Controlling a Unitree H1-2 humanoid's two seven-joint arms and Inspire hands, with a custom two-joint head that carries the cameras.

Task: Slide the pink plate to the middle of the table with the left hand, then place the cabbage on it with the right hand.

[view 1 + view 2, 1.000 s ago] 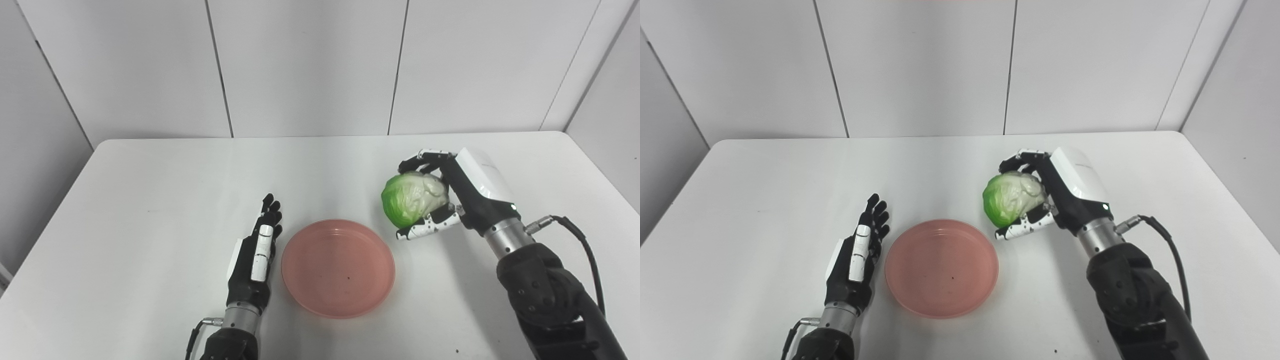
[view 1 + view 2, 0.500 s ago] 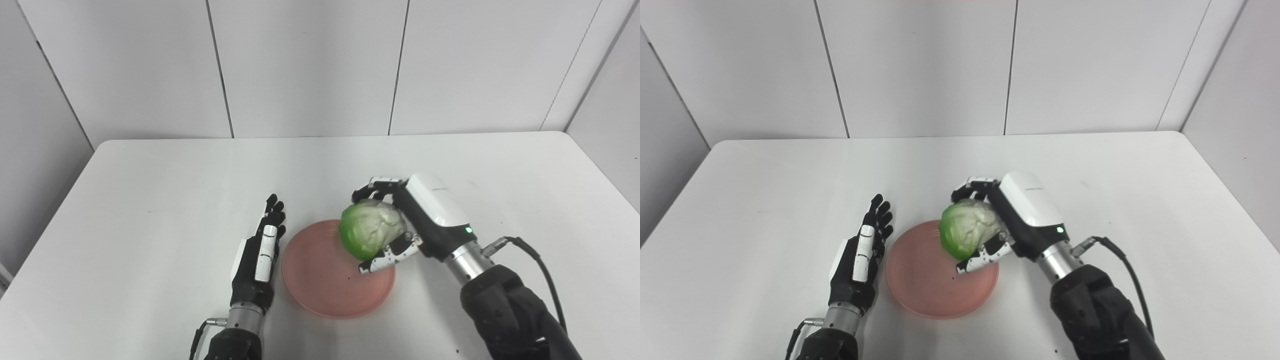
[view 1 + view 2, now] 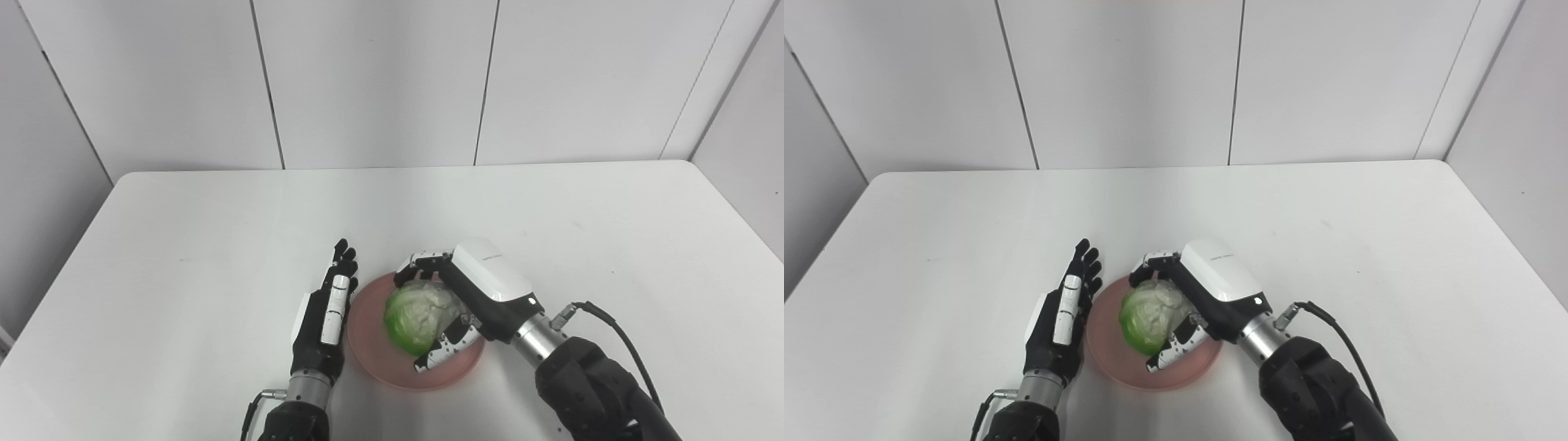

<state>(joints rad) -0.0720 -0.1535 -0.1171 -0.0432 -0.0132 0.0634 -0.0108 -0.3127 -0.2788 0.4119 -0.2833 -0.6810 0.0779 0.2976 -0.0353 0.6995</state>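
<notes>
The pink plate (image 3: 373,349) lies near the front middle of the white table (image 3: 184,214). A green and pale cabbage (image 3: 416,315) is over the plate's centre, and my right hand (image 3: 478,294) is shut on it, fingers wrapped over its far side and thumb under its near side. Whether the cabbage touches the plate I cannot tell. My left hand (image 3: 324,312) is open and upright, its palm turned toward the plate, right beside the plate's left rim. In the right eye view the cabbage (image 3: 1148,318) covers much of the plate (image 3: 1102,349).
Grey wall panels (image 3: 367,79) rise behind the table's far edge. A black cable (image 3: 618,324) loops out from my right wrist.
My right hand carried the cabbage left and down, from beside the plate's right side to over its centre. The left hand crept slightly right, closer to the plate's left rim.
</notes>
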